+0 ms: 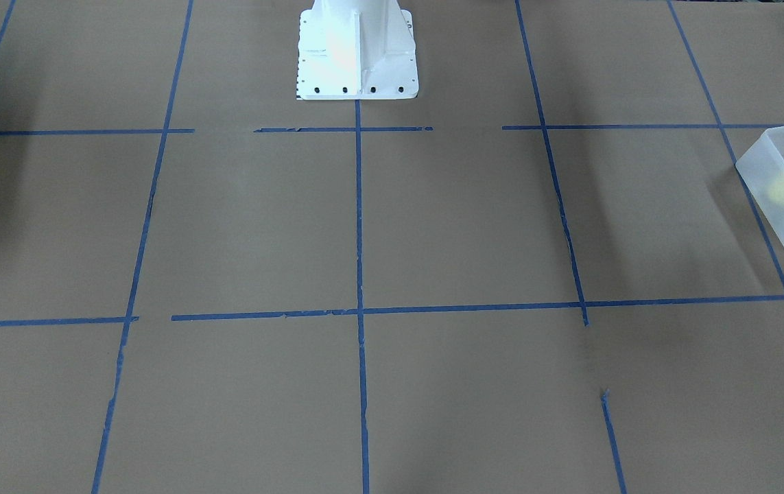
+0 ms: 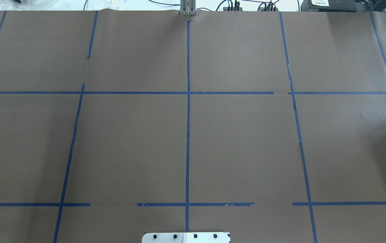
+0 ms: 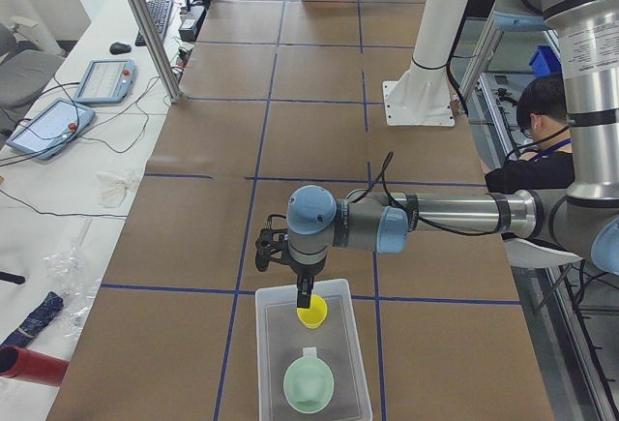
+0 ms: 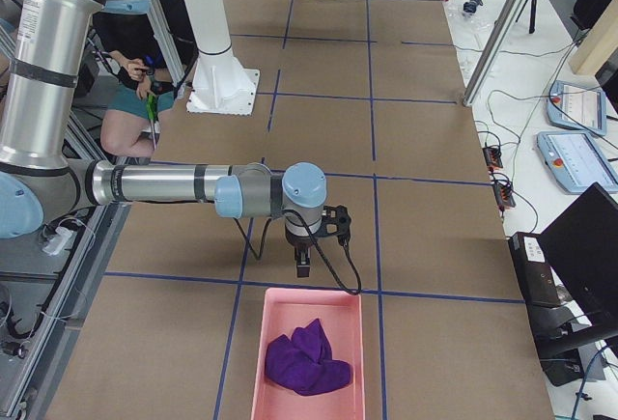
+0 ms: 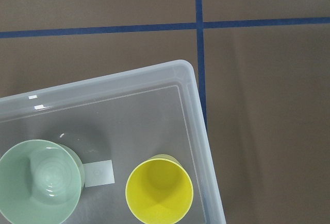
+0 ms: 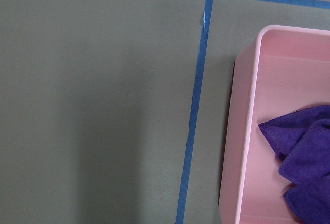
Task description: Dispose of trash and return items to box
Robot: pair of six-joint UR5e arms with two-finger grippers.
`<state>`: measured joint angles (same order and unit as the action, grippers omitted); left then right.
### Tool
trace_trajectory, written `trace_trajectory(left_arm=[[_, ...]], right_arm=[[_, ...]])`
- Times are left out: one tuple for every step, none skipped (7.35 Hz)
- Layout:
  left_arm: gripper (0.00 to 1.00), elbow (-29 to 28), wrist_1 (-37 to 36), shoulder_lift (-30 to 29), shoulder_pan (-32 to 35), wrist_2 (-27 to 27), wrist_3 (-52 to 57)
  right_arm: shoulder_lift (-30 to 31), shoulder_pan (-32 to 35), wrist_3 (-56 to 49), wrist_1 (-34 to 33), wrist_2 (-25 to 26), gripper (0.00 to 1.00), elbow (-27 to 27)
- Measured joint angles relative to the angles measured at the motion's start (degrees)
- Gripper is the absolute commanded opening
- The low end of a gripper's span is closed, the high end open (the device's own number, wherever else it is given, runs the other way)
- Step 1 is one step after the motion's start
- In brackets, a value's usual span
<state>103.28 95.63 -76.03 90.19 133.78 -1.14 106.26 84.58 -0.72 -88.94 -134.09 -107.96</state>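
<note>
Inside the frosted bin (image 5: 129,126), the mint-green bowl (image 5: 38,180) stands at nine o'clock of the yellow cup (image 5: 160,190) in the left wrist view. The left gripper (image 3: 304,299) hangs just over the cup; whether its fingers, or those of the right gripper (image 4: 302,269), are apart cannot be told.

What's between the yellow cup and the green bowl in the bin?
Left wrist view: a small white rectangle beside the bowl; otherwise bare bin floor.

Even, bright overhead light; soft arm shadows fall across the bench (image 1: 433,226); all views sharp, with slight glare on the box (image 5: 113,82) rim.
</note>
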Motion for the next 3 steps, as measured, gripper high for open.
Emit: trace_trajectory(left_arm=[[1.00, 0.0, 0.0, 0.0, 0.0, 0.0, 0.0], [1.00, 0.0, 0.0, 0.1, 0.1, 0.0, 0.0], [1.00, 0.1, 0.0, 0.1, 0.1, 0.0, 0.0]], right_arm=[[0.0, -0.1, 0.0, 0.0, 0.0, 1.00, 0.0], [0.0, -0.2, 0.0, 0.0, 0.0, 1.00, 0.0], [0.0, -0.3, 0.0, 0.0, -0.1, 1.00, 0.0]])
